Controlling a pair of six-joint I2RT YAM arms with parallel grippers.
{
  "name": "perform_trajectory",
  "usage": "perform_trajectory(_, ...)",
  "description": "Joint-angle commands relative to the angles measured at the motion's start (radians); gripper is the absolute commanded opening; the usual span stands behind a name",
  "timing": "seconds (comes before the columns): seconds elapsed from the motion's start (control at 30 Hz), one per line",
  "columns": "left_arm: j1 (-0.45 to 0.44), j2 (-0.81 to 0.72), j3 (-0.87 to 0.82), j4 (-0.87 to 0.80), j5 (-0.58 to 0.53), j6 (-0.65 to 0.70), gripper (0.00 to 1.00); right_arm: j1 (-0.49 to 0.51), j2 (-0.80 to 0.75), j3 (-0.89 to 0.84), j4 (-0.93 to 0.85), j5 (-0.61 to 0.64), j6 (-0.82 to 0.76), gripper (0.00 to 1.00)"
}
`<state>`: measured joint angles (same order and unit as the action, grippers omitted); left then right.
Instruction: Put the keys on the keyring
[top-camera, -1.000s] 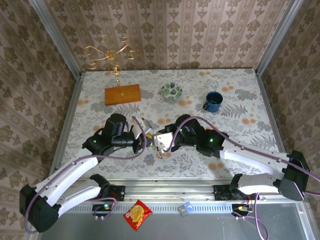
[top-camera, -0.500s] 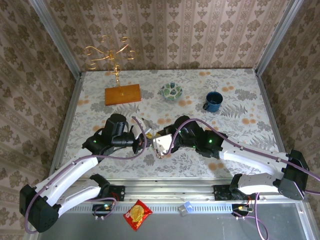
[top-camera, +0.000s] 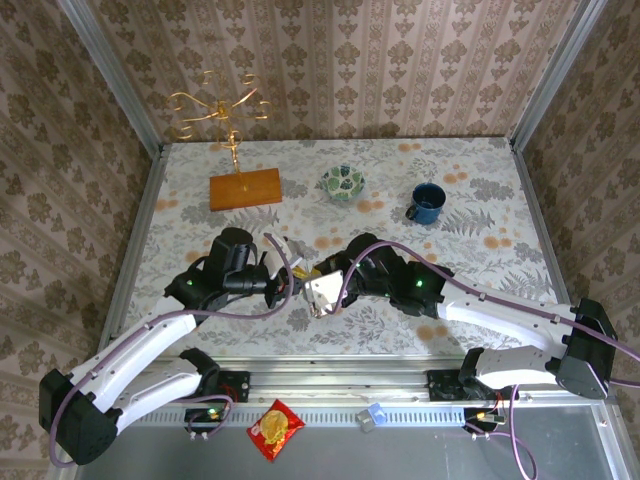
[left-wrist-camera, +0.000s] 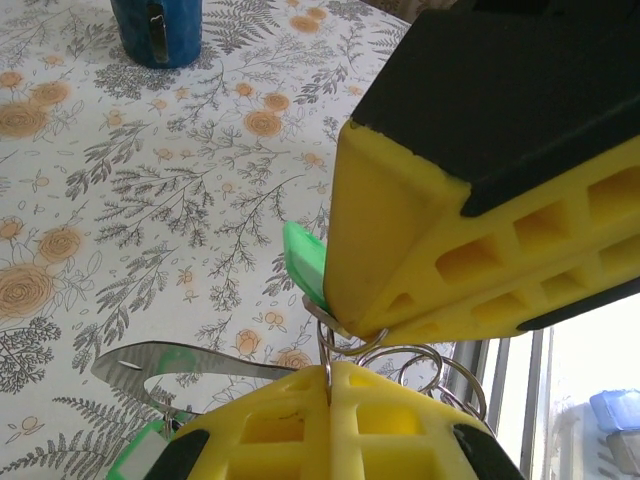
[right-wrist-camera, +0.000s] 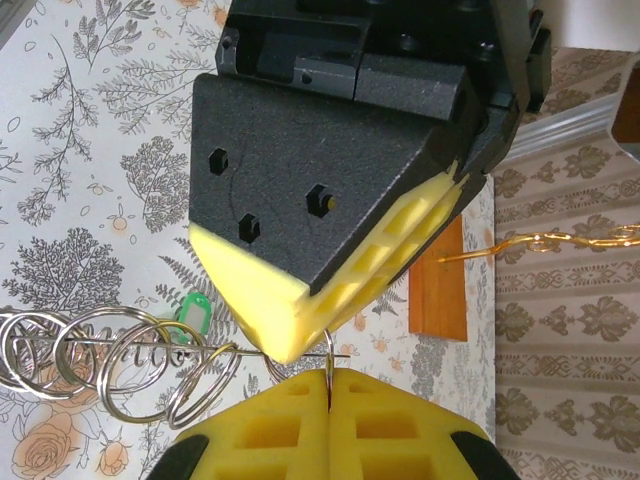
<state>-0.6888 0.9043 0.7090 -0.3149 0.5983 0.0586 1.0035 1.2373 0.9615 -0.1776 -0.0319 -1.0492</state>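
- The left gripper (top-camera: 289, 284) and the right gripper (top-camera: 318, 294) meet tip to tip above the flowered bench (top-camera: 480, 170). They are well to the left of the blue mug (top-camera: 427, 203) and nearer the arm bases than it is.
- The left jaws are clenched on the keyring (right-wrist-camera: 200, 350); a thin wire comes straight out of the seam between the yellow pads.
- The right jaws are clenched too, likewise pinching a thin wire loop of the keyring.
- The keyring shows as a string of silver wire loops held off the bench between the two grippers, on the same side of the mug.
- One green key (left-wrist-camera: 303, 262) peeks out beside the right gripper's yellow tip, against the loop there.
- A second green key (right-wrist-camera: 190, 313) sits under the loops; I cannot tell whether it hangs or lies on the bench.
- A patterned bowl (top-camera: 342, 182) stands left of the mug, and a wooden block (top-camera: 245, 188) farther left again.
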Motion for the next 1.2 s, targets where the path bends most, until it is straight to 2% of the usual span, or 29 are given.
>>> perform_trajectory(0.0, -0.011, -0.007, 0.032, 0.045, 0.033, -0.011, 0.0, 0.015, 0.014, 0.029, -0.049, -0.004, -0.02, 0.0)
perform_trajectory(0.27, -0.01, -0.006, 0.029, 0.065, 0.029, -0.015, 0.0, 0.018, 0.014, 0.031, -0.084, -0.028, -0.025, 0.0)
perform_trajectory(0.6, -0.012, -0.032, 0.007, 0.103, 0.023, -0.006, 0.0, 0.018, 0.005, -0.006, -0.032, 0.043, -0.039, 0.0)
perform_trajectory(0.8, -0.034, -0.081, -0.024, 0.149, 0.014, 0.063, 0.0, 0.01, -0.035, -0.042, -0.025, 0.045, 0.03, 0.24)
perform_trajectory(0.87, -0.041, -0.093, -0.037, 0.171, 0.009, 0.09, 0.0, -0.006, -0.062, -0.058, -0.007, 0.023, 0.083, 0.27)
perform_trajectory(0.97, -0.048, -0.116, -0.07, 0.216, 0.0, 0.14, 0.0, -0.059, -0.122, -0.077, 0.0, -0.073, 0.209, 0.28)
perform_trajectory(1.17, -0.056, -0.155, -0.152, 0.333, 0.012, 0.24, 0.0, -0.238, -0.187, -0.114, 0.014, -0.494, 0.511, 0.28)
